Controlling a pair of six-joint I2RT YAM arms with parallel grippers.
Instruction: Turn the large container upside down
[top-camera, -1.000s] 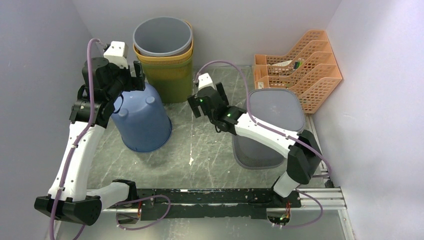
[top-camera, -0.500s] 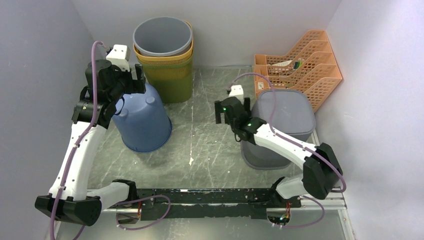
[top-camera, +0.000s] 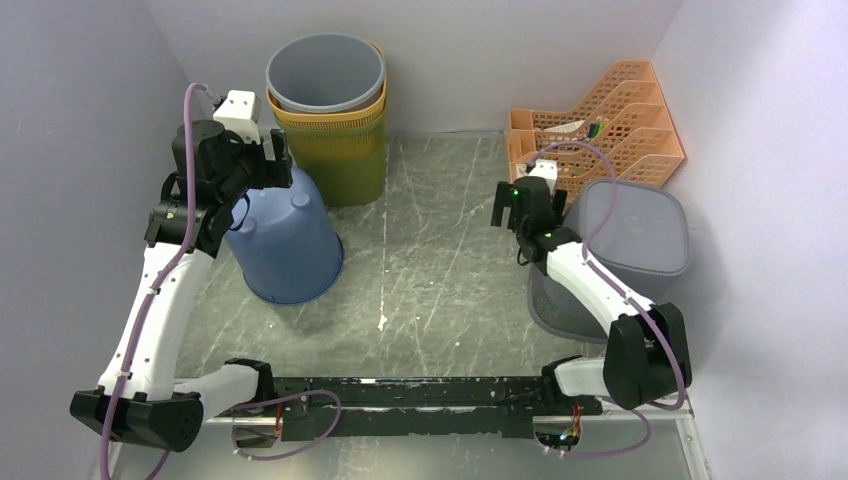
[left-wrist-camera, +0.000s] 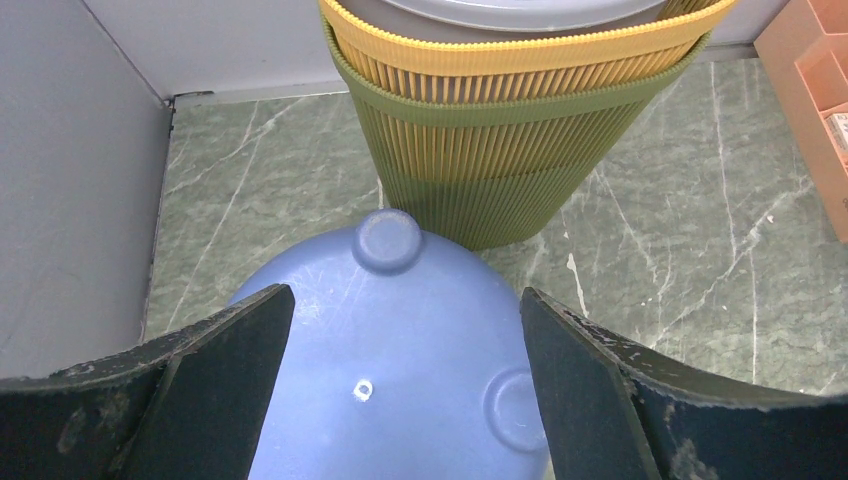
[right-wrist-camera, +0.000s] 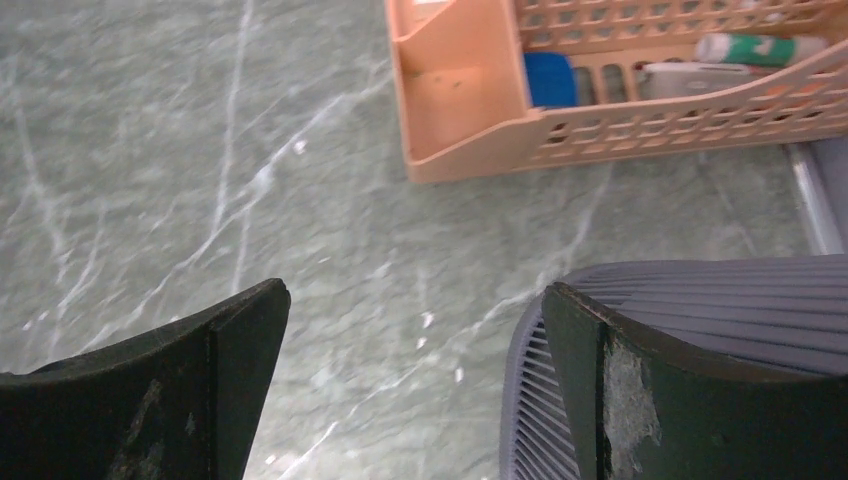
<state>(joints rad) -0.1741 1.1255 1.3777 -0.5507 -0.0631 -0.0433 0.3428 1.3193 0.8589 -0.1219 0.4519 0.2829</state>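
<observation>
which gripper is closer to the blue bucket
Left. The left gripper hangs open just above the upturned blue bucket; the right gripper is across the table, beside the grey bin.

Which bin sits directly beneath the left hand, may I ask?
The blue bin, base up, beside the olive stack; the grey slatted bin sits far right.

The fixed camera looks steeply down from high above the near edge, taking in the whole green-veined stone-look table (top-camera: 430, 270) from afar. The left wrist camera sits close, looking down past the left gripper (left-wrist-camera: 405, 300) at the upturned blue plastic bucket (left-wrist-camera: 400, 380), lower centre, with stacked ribbed olive and yellow plastic bins (left-wrist-camera: 500, 120) along the top. The right wrist camera, equally close, looks down past the right gripper (right-wrist-camera: 415, 295): peach latticed plastic file rack (right-wrist-camera: 600, 110) upper right, grey slatted plastic bin (right-wrist-camera: 690, 300) lower right. The overhead view shows all four.
</observation>
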